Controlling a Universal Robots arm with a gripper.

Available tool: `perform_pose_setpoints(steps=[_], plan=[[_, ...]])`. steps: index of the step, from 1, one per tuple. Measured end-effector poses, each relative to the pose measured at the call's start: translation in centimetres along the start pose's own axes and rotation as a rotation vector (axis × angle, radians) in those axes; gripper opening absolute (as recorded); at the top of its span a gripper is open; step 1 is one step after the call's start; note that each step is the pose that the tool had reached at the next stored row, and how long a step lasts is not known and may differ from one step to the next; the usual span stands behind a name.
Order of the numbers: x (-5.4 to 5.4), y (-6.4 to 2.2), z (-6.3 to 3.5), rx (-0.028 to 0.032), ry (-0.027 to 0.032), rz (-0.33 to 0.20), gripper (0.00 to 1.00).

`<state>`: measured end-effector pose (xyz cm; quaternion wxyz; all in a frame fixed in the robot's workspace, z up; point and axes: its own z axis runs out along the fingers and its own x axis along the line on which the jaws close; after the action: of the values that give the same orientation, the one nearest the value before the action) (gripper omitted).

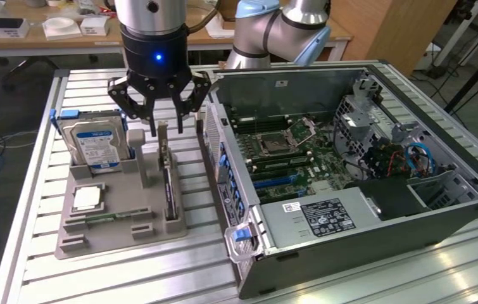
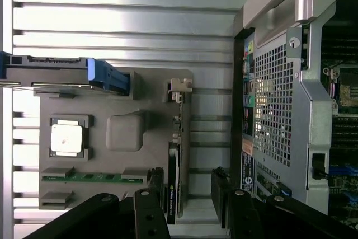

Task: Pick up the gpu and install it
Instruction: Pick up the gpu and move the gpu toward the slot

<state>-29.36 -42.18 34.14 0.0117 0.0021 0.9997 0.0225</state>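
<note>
The gpu [image 1: 169,180] is a thin black card standing on edge in a slot of the grey holder tray [image 1: 116,237], its silvery bracket end toward the back. My gripper [image 1: 165,128] hangs open just above that back end, fingers pointing down, and holds nothing. In the wrist view the gpu [image 2: 174,160] runs edge-on beneath my gripper [image 2: 188,186], closer to one black finger [image 2: 156,182] than to the other. I cannot tell whether a finger touches the card.
In the same tray stand a silver hard drive [image 1: 95,142] with a blue-white label, a square processor chip [image 1: 87,198] and a green memory stick [image 1: 107,217]. The open computer case [image 1: 466,190] lies on the exterior view's right, close beside the tray, motherboard [image 1: 294,155] exposed.
</note>
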Motion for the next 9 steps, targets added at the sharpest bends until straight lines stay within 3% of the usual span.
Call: perform_pose_setpoints(steps=[9], plan=[[0.0, -0.21, 1.23, 0.0000, -0.0001, 0.000, 0.47]])
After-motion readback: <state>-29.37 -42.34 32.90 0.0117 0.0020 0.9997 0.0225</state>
